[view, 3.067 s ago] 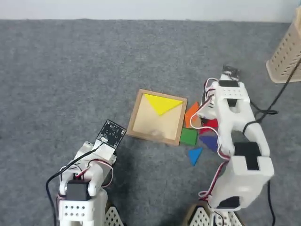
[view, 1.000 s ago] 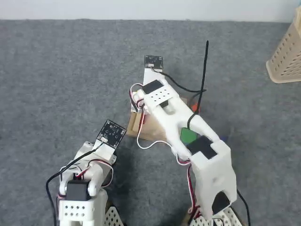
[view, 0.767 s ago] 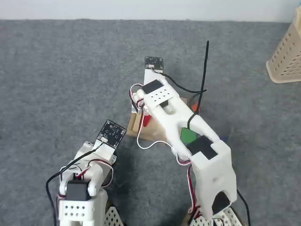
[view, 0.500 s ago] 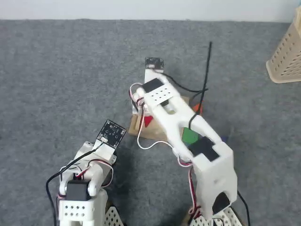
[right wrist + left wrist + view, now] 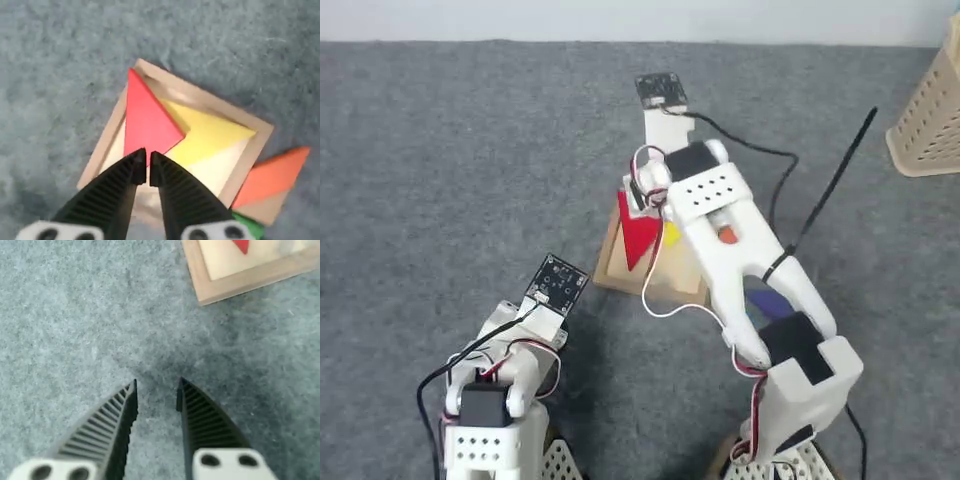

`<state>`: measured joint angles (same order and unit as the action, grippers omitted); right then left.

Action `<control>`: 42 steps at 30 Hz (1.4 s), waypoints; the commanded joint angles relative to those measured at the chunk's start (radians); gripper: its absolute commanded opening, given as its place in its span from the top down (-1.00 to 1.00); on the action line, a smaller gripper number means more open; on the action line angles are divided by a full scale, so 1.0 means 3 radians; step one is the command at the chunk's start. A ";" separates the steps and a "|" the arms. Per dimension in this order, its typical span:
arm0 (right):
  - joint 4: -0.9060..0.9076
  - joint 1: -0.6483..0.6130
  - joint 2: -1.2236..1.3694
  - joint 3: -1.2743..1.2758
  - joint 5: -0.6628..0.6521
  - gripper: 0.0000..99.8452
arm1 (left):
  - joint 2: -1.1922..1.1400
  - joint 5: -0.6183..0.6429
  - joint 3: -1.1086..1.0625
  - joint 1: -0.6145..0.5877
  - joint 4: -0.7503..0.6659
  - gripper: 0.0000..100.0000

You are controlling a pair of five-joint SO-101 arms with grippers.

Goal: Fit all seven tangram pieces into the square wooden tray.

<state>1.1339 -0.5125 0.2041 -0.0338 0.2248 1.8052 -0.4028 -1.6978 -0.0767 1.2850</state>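
Surface: grey felt-like mat covers the table, and its nap probably keeps flat pieces from sliding.
Left arm: left gripper hangs low over bare mat, just off the base-side corner of the square wooden tray. Its jaws are apart with nothing between them. It looks parked there to leave the tray free for the other arm.
Right arm: right gripper is above the tray. Its jaws are drawn almost together and are over the large red triangle piece with nothing between them. A grip on it would let the piece be turned and lowered.
Red triangle: it sits over the tray, with one point at the tray's corner rim and one edge overlapping the large yellow triangle piece. I judge it not yet seated flat.
Waiting pieces: orange flat piece and green piece lie just outside the tray's rim. The purple piece is near the same side, within easy reach.
Beyond: beige slatted basket stands well apart from the tray.
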 commanded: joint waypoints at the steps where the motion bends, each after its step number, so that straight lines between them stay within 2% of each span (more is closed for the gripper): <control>1: -0.0637 0.0043 -0.0304 0.0389 -0.0281 0.99 | 0.0072 0.0026 0.0043 -0.0010 0.0000 0.76; 6: -0.1337 0.0038 -0.0340 0.0895 -0.0409 0.99 | 0.0072 0.0026 0.0043 -0.0010 0.0000 0.76; 14: -0.1414 0.0074 -0.0248 0.0915 -0.0409 0.99 | 0.0072 0.0026 0.0043 -0.0010 0.0000 0.76; 20: -0.1706 0.0146 0.0079 0.0905 -0.0409 0.99 | 0.0072 0.0026 0.0043 -0.0010 0.0000 0.76; 25: -0.1701 0.0156 0.0217 0.0921 -0.0414 0.99 | 0.0072 0.0026 0.0043 -0.0010 0.0000 0.76; 34: -0.1087 0.0028 0.0228 0.0921 -0.0409 0.99 | 0.0072 0.0026 0.0043 -0.0010 0.0000 0.76; 39: -0.1046 -0.0130 0.0166 0.0921 -0.0409 0.99 | 0.0072 0.0026 0.0043 -0.0010 0.0000 0.76; 42: -0.1025 -0.0074 0.0018 0.0926 -0.0414 0.99 | 0.0072 0.0026 0.0043 -0.0010 0.0000 0.76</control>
<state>0.8071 -0.5309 0.2869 0.2516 0.1174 1.8052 -0.4028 -1.6978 -0.0767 1.2850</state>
